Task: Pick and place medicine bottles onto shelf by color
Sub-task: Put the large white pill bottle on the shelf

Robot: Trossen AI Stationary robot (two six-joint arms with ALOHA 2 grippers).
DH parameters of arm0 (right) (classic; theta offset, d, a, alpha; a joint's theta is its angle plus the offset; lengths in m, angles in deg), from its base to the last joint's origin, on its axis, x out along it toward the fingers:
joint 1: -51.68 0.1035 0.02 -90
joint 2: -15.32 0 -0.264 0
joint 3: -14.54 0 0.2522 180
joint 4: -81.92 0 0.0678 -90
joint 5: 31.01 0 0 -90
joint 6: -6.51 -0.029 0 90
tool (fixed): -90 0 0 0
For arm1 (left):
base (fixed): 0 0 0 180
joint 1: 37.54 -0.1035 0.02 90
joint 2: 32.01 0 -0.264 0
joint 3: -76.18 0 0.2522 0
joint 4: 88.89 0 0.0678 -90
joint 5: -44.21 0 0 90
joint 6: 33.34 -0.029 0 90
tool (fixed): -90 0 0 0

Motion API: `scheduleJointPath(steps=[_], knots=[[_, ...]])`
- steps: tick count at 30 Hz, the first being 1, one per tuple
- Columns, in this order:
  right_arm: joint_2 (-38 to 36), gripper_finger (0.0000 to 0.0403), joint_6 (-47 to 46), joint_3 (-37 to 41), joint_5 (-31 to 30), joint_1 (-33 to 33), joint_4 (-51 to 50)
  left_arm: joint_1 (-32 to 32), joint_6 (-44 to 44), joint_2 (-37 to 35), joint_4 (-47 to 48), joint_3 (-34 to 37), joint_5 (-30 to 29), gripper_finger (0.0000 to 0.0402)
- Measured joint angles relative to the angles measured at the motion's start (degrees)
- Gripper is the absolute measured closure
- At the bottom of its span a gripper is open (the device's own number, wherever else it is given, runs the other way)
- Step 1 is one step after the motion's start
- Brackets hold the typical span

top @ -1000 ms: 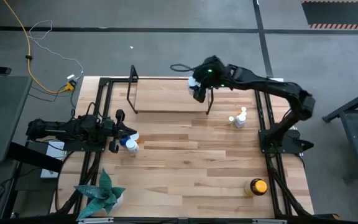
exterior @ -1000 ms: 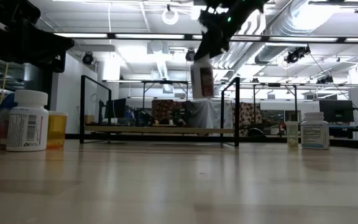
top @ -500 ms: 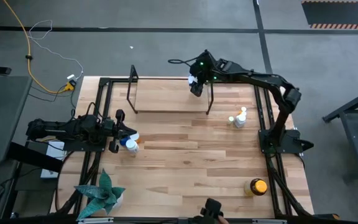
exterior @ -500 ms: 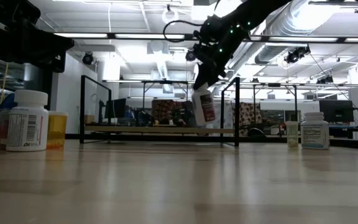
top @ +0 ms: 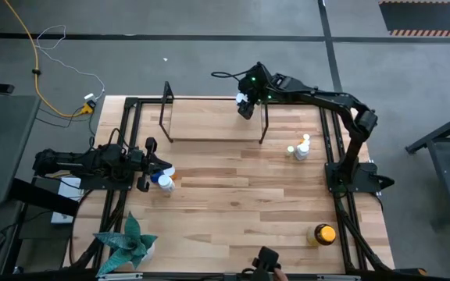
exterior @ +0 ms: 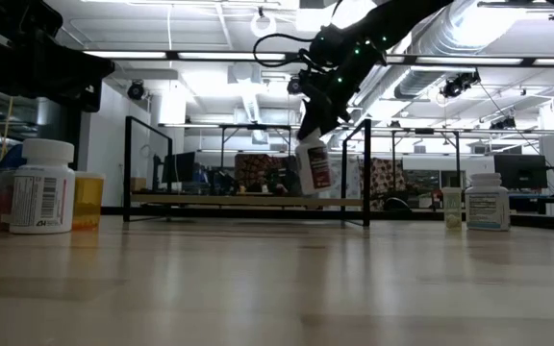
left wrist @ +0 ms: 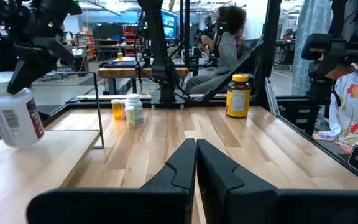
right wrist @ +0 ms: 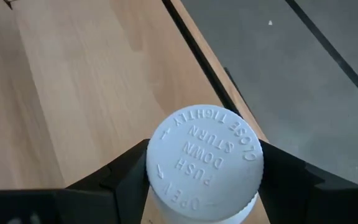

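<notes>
Right wrist view: white bottle (right wrist: 204, 165) cap reads "PUSH DOWN & TURN".

Grippers: two, left gripper (left wrist: 195, 144) and right gripper (top: 245, 106).
Shelf (top: 167, 109): one, below right gripper.
White bottle (exterior: 314, 165): one, in right gripper.
Small bottles (top: 301, 148): three, apart from right gripper.
Bottle cluster (top: 162, 178): about three, beside left gripper, hard to separate.
Amber bottle (top: 323, 232): one, well apart from both.
Potted plant (top: 131, 238): one, near left gripper.

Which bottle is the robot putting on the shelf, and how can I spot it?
Look at the black wire shelf at the table's far edge. At its right end, the right gripper holds a white bottle by its white cap, tilted. It's the only bottle at the shelf and in a gripper.
</notes>
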Motion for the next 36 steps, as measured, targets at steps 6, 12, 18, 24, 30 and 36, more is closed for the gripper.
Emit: scheduleJointPath(steps=[6, 12, 18, 24, 30, 36], knots=[[0.0, 0.0157, -1.28, 0.0, -3.33, 0.06, -0.04, 0.0, 0.02, 0.02, 0.0, 0.0, 0.0, 0.0396], [0.0, 0.0156, -1.29, 0.0, -3.75, 0.02, -0.07, -0.02, 0.0, 0.0, 0.0, 0.0, 0.0, 0.0396], [0.0, 0.0155, -2.58, 0.0, -6.12, 0.08, -0.39, -0.02, 0.0, 0.02, 0.0, 0.0, 0.0, 0.0396], [0.0, 0.0155, -3.89, 0.04, -8.41, 0.04, -2.02, -0.02, 0.0, 0.0, 0.0, 0.0, 0.0, 0.0396], [0.0, 0.0155, -5.36, 0.07, -8.3, 0.04, -2.47, -0.01, 0.0, 0.0, 0.0, 0.0, 0.0, 0.0396], [0.0, 0.0155, -6.35, 0.07, -8.21, 0.06, -3.15, -0.01, 0.0, 0.01, 0.0, 0.0, 0.0, 0.0396]])
